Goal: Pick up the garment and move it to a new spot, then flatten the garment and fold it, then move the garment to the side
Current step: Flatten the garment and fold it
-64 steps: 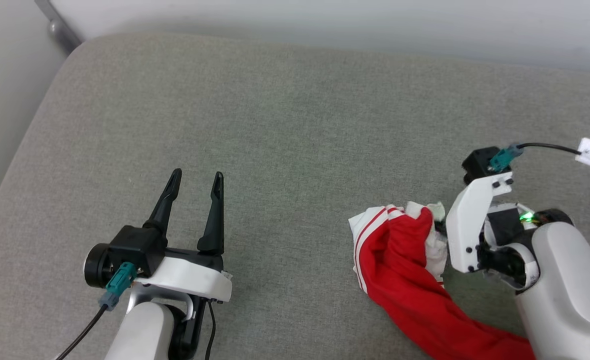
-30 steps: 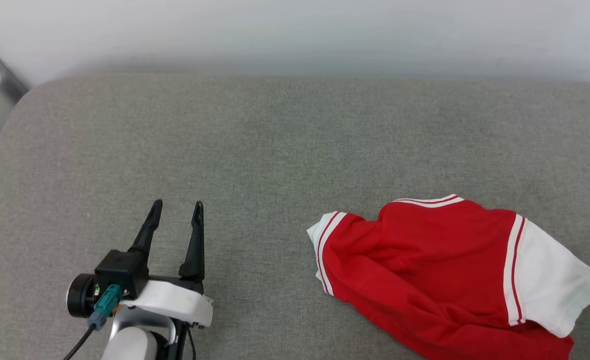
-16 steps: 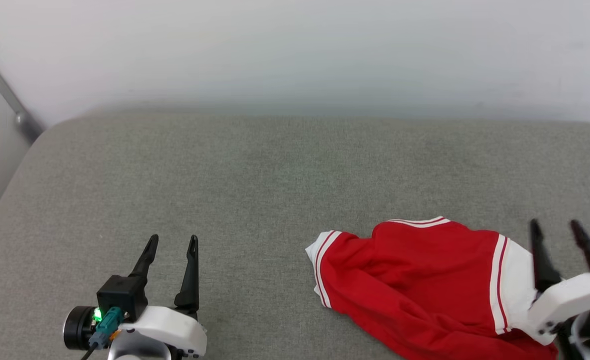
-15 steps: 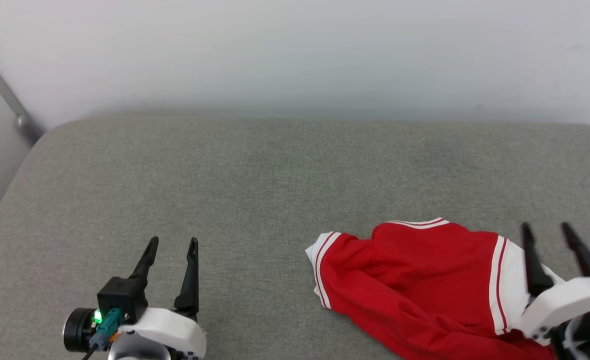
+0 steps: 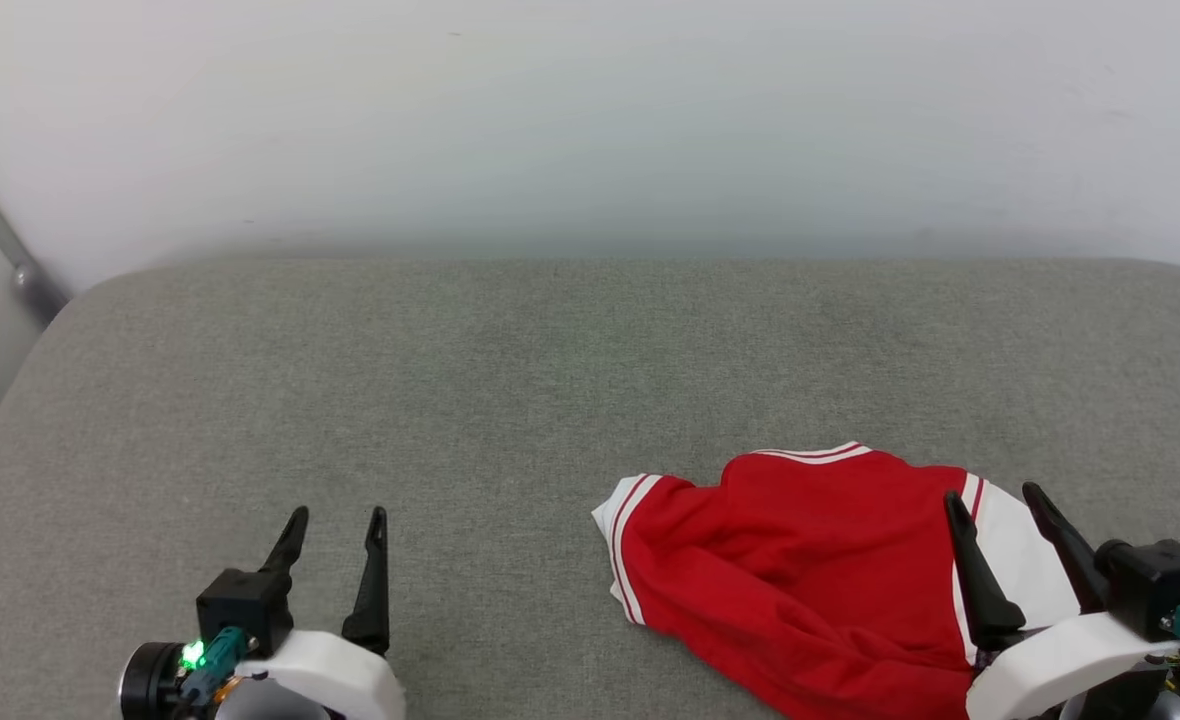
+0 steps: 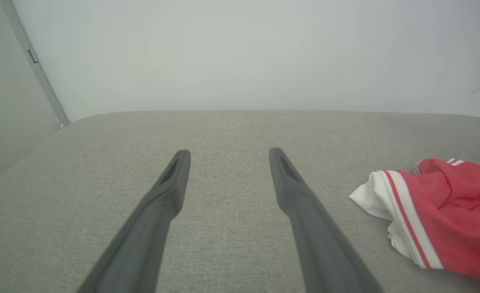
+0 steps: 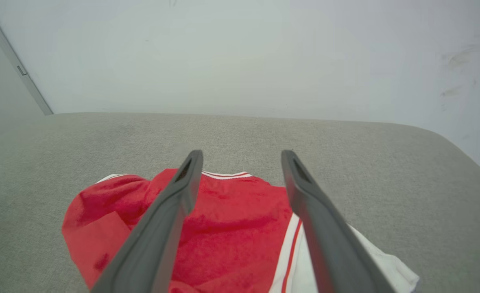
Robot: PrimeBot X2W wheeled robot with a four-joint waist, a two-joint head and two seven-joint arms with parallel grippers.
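Note:
The garment (image 5: pixel 790 570) lies crumpled on the grey cushion at the lower right of the head view: red body, white sleeves, red-white striped trim; no print shows. One white sleeve (image 5: pixel 608 512) points left. In the left wrist view the garment (image 6: pixel 435 211) lies at the right edge, and in the right wrist view the garment (image 7: pixel 232 228) sits below the fingers. My right gripper (image 5: pixel 992 495) hovers open over the garment's right sleeve, holding nothing. Open and empty at the lower left, my left gripper (image 5: pixel 338 518) stands well apart from the garment. The two fingers (image 6: pixel 175 179) of the left gripper are spread over bare cushion.
The grey fabric cushion (image 5: pixel 510 380) spans the view, with a pale wall (image 5: pixel 590 120) behind it. A metal strip (image 5: pixel 10 260) runs down the wall at the far left. The cushion's left edge curves down near that strip.
The camera has tilted up. My right gripper let go of the garment, which now lies spread on the cushion, swung out to the right and came back open over the right sleeve. The left gripper stayed open.

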